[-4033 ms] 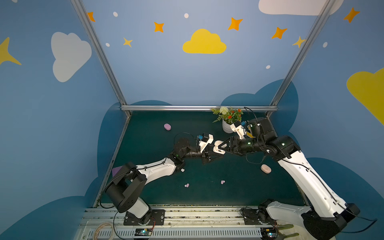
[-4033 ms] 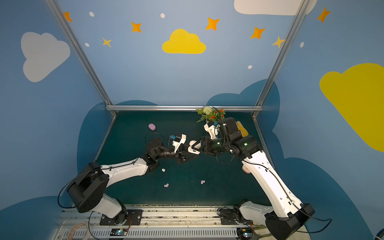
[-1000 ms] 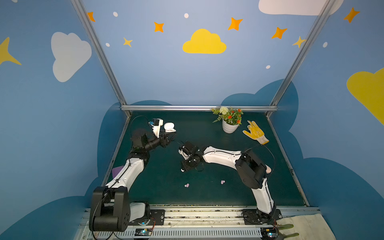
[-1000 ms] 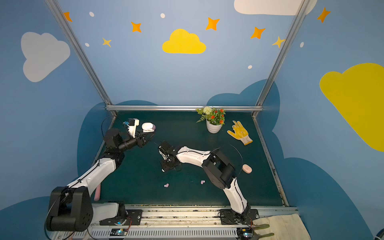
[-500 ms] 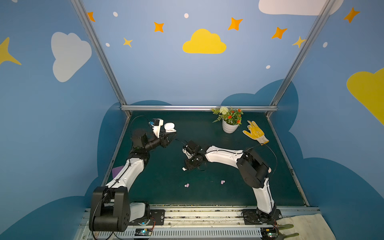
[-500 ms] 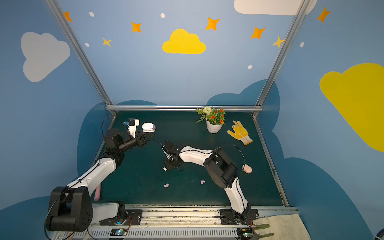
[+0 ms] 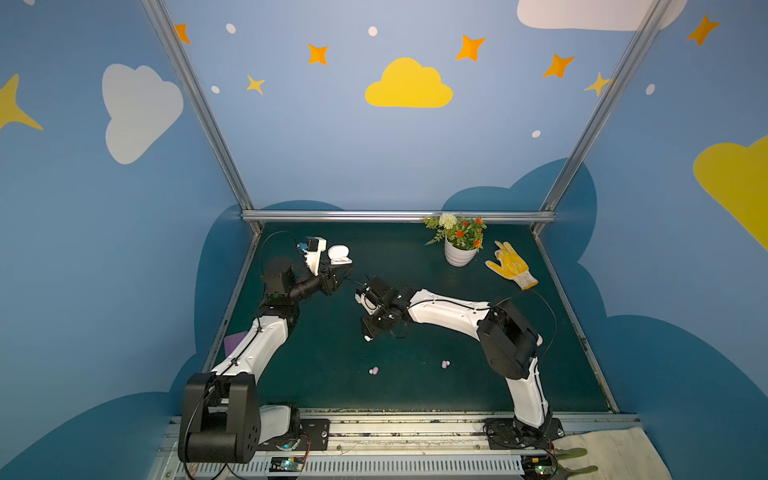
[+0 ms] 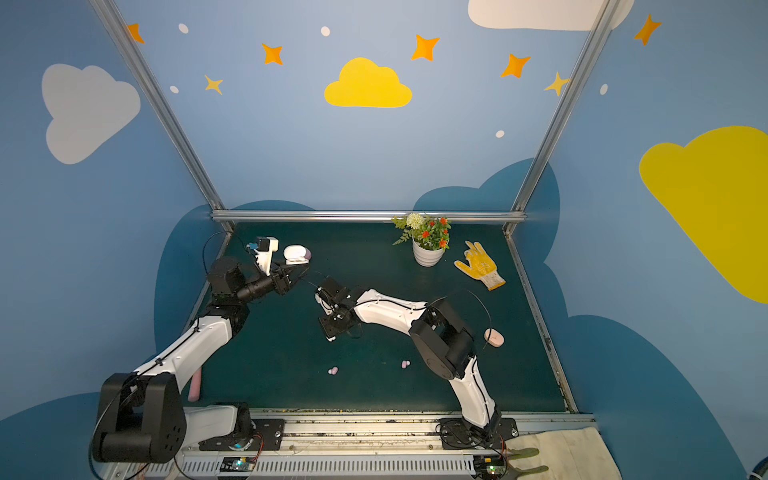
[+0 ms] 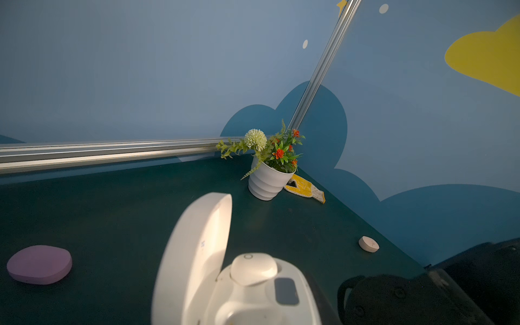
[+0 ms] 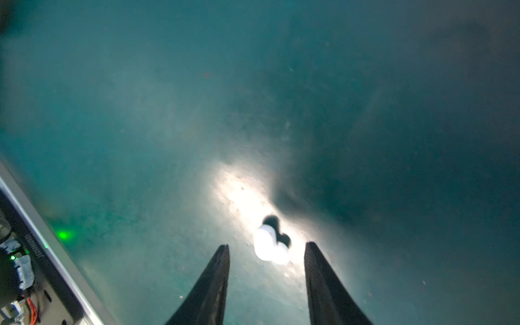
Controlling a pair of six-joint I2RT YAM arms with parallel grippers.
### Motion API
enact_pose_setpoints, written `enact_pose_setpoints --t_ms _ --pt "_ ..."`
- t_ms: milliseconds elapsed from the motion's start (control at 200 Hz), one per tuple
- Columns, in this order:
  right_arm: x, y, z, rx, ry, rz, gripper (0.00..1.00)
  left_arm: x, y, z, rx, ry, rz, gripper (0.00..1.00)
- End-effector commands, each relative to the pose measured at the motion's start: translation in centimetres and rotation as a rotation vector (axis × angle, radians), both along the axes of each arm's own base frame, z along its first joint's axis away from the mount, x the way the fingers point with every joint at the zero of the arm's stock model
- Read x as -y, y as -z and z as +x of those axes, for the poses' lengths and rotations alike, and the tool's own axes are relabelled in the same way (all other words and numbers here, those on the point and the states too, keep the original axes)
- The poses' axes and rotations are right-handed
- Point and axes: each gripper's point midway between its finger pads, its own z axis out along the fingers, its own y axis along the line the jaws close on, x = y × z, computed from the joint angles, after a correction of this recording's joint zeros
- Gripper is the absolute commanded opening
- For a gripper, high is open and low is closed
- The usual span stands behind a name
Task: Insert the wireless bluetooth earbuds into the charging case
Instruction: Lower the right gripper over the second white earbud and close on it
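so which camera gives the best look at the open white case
The left wrist view: the white case fills the foreground, lid up, one white bud seated inside. Both top views show it tiny, gripped by the left pincer. The right wrist view misses it entirely.

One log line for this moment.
left gripper: holds open white case with seated earbud | right gripper: jaws open over loose earbud on mat

No readable text, brand or number; tiny print on black frame strip (image 10: 36,245) too blurred.
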Motion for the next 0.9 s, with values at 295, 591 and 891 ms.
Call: enact_pose_setpoints --t_ms 295,591,891 --pt "0.1 2.9 -1.0 -0.046 -0.123 -0.149 0.42 0.0 -0.9 -0.1 0.037 0.006 -0.001 0.16" --pt "0.2 3.6 -1.9 -0.054 -0.14 -0.191 0.39 -0.1 -0.9 0.0 0.036 0.006 -0.004 0.17" --pt "0.8 4.5 -1.7 -0.046 -0.122 -0.255 0.36 -0.1 -0.9 0.0 0.034 0.007 -0.005 0.17"
